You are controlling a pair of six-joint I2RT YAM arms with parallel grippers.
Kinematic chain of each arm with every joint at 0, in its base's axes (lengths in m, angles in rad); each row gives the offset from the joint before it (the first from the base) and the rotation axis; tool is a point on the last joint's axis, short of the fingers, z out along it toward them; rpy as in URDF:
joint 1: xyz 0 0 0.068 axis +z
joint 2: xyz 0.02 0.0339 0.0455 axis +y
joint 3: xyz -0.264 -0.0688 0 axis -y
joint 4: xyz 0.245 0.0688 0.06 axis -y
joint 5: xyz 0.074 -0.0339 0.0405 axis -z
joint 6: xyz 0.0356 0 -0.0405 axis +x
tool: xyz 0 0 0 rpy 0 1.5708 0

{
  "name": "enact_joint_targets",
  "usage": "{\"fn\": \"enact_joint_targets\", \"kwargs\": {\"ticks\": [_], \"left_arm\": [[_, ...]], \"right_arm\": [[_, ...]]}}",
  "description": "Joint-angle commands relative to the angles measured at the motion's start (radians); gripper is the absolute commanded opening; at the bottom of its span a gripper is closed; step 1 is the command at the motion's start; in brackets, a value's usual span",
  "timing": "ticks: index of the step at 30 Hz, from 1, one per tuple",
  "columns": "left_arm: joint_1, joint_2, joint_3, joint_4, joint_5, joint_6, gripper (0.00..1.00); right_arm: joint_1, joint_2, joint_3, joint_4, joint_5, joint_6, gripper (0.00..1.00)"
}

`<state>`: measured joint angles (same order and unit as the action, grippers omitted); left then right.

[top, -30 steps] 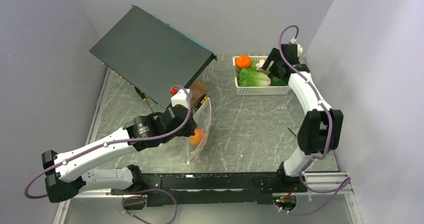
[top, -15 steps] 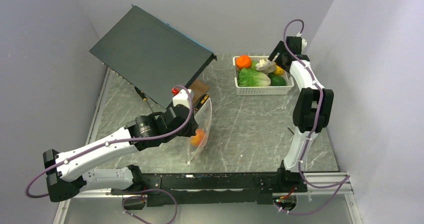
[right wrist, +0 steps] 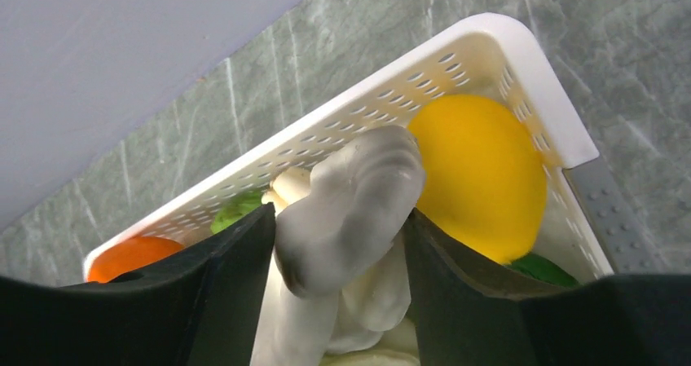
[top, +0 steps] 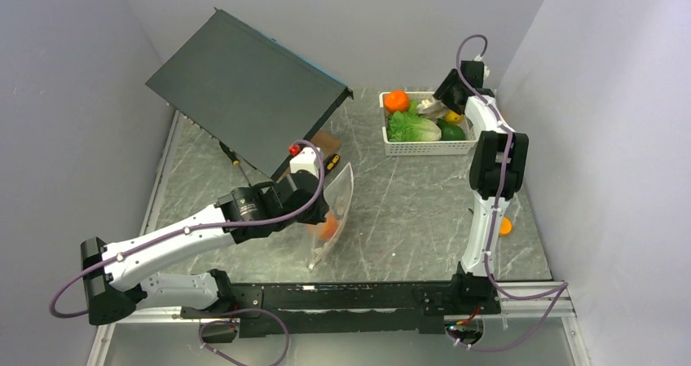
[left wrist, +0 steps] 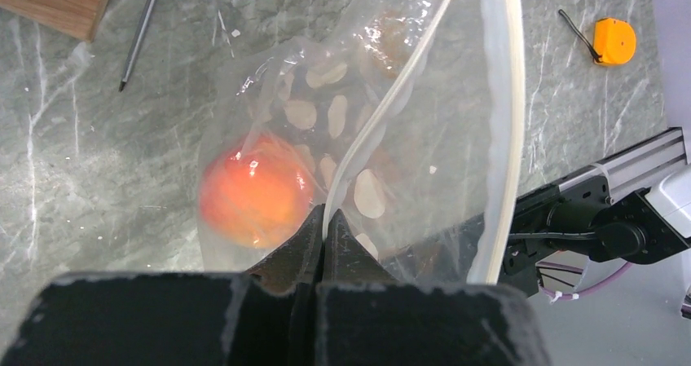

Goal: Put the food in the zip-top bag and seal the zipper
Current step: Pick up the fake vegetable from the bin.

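Note:
The zip-top bag (top: 341, 201) stands on edge at mid-table, clear with white dots, a pink-orange peach (top: 328, 228) inside. My left gripper (top: 320, 211) is shut on one lip of its mouth; in the left wrist view the jaws (left wrist: 326, 219) pinch that lip, the peach (left wrist: 254, 200) lies beside them, and the other zipper strip (left wrist: 511, 97) bows away, leaving the mouth open. My right gripper (top: 437, 106) is closing on a pale beige piece (right wrist: 350, 195) in the white basket (right wrist: 456, 64), which holds a yellow fruit (right wrist: 481, 170), an orange (top: 397, 100) and green pieces (top: 411, 126).
A large dark panel (top: 244, 89) leans over the back left. A wooden block (top: 324, 142) and a screwdriver (top: 232, 156) lie below it. A small orange tape measure (top: 506, 226) lies by the right arm's base. Walls close in left, right and back.
My right gripper has come down into the basket and is closing on the pale beige piece. My left gripper has shifted the bag slightly right and tilted it. The tape measure has come into view.

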<state>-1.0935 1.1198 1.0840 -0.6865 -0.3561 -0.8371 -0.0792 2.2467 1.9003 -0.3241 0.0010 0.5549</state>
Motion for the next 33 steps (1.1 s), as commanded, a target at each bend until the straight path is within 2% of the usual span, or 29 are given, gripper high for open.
{"fn": "enact_joint_targets", "kwargs": {"ticks": [1,4,6,8,11,16,25,33], "left_arm": [[0.003,0.018,0.005,0.037,0.022,-0.032,0.00],[0.003,0.027,0.006,0.046,0.026,-0.036,0.00],[0.003,0.031,0.009,0.048,0.030,-0.035,0.00],[0.003,0.034,0.013,0.048,0.033,-0.031,0.00],[0.003,0.035,0.020,0.046,0.033,-0.025,0.00],[0.003,0.035,0.027,0.044,0.034,-0.007,0.00],[0.003,0.022,0.018,0.048,0.037,0.000,0.00],[0.003,0.008,0.012,0.048,0.035,0.006,0.00]], "right_arm": [[0.000,-0.026,-0.012,0.045,-0.045,0.027,0.57],[0.000,-0.051,-0.055,0.063,-0.057,0.022,0.56],[0.000,-0.058,-0.071,0.064,-0.061,0.018,0.50],[0.001,-0.058,-0.053,0.023,-0.060,0.013,0.49],[0.001,-0.077,-0.034,-0.035,-0.056,0.005,0.67],[0.000,-0.144,-0.089,-0.050,-0.028,0.007,0.84],[-0.002,-0.177,-0.167,-0.036,-0.002,0.098,0.91],[-0.009,-0.154,-0.217,0.066,-0.089,0.214,0.93]]}}
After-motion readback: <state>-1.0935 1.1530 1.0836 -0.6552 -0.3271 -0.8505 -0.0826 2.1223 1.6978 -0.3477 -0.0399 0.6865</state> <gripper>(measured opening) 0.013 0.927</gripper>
